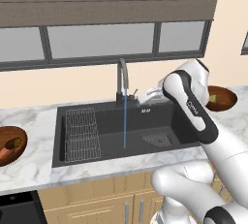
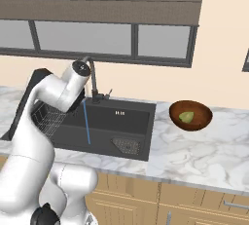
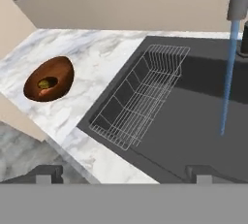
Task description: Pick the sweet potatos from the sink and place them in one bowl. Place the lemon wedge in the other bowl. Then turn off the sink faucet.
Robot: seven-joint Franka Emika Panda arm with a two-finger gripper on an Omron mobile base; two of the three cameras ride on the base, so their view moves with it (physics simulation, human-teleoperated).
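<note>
The counter [image 1: 29, 116] carries both bowls, and the sink [image 1: 160, 121] looks emptied, water running from the sink faucet [image 1: 122, 75]. The left bowl [image 1: 9, 143] seems to hold tubers; the lemon wedge [image 2: 185, 117] sits in the right bowl [image 2: 190, 114]. The claw [image 3: 123, 172], tips apart and empty, should approach the lever sideways, clear of the neck and the wire rack [image 3: 140, 94].

The arm [image 1: 193, 121] was glossy white with rounded, bulbous links; dark bands ringed its joints; small lettering marked one dark strip.
</note>
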